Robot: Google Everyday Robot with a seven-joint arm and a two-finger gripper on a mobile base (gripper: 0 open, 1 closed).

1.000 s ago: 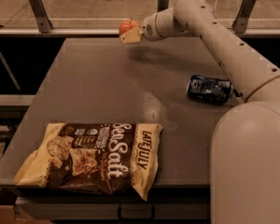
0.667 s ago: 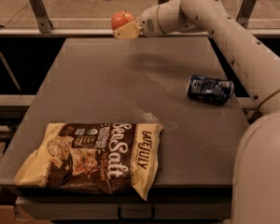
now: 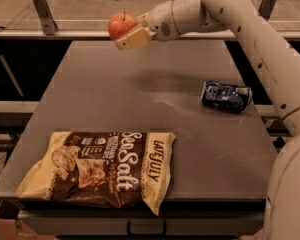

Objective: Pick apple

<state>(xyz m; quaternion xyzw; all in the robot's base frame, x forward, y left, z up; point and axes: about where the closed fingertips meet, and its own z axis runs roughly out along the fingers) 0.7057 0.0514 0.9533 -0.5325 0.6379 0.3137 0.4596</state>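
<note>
The apple (image 3: 121,25) is small, round and red-orange with a short dark stem. It is held in the air above the far left part of the grey table (image 3: 140,94). My gripper (image 3: 129,33) is shut on the apple, with cream-coloured fingers (image 3: 134,38) around its lower right side. The white arm reaches in from the upper right.
A crushed blue can (image 3: 226,96) lies on the table's right side. A brown and cream chip bag (image 3: 102,169) lies near the front left edge. A railing with metal posts (image 3: 41,8) runs behind the table.
The gripper has carried the apple to the left and higher above the table's far edge. The can and the chip bag have not moved.
</note>
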